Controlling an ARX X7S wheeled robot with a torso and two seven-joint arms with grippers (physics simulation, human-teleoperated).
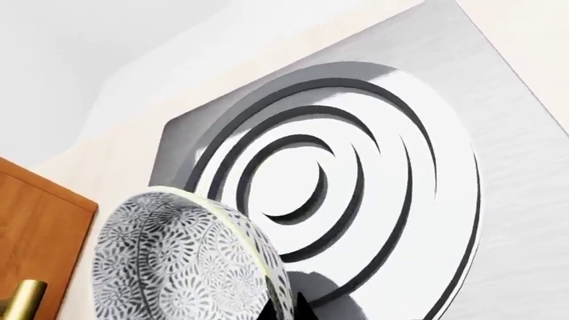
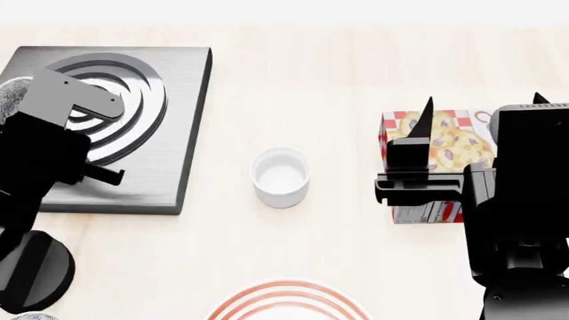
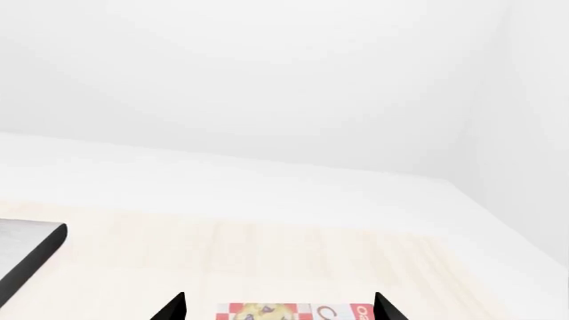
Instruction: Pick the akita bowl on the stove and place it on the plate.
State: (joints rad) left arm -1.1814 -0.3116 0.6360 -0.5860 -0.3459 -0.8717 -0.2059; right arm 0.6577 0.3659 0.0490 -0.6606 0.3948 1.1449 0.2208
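Starting at far left, the akita bowl [image 1: 182, 260] sits tilted at the stove's [image 2: 169, 173] left edge, partly hidden by the left end effector [image 1: 289, 308], apparently clenched on its rim. Judged rigid, glazed, slippery and breakable; the thin rim suits pinching. The right end effector [image 3: 279, 308] hangs released, empty, above the desk [image 2: 294, 80].

Stove [image 2: 182, 127]: slab of brushed grey metal, satin sheen with fine grain lines; its burner rings [image 1: 356, 167] are smooth and glossy, throwing bright white reflections.
Akita bowl [image 1: 178, 267]: glazed ceramic look, smooth, dense black-grey speckled print.
Cup [image 2: 281, 177] beside the stove: plain white, smooth, faintly glossy.
Plate [image 2: 289, 303]: smooth white, thin red rings.
Box [image 2: 444, 150]: printed cardboard, matt.
Surface [image 2: 294, 87]: pale light wood grain, matt.
Right tool [image 2: 484, 107]: matt black.
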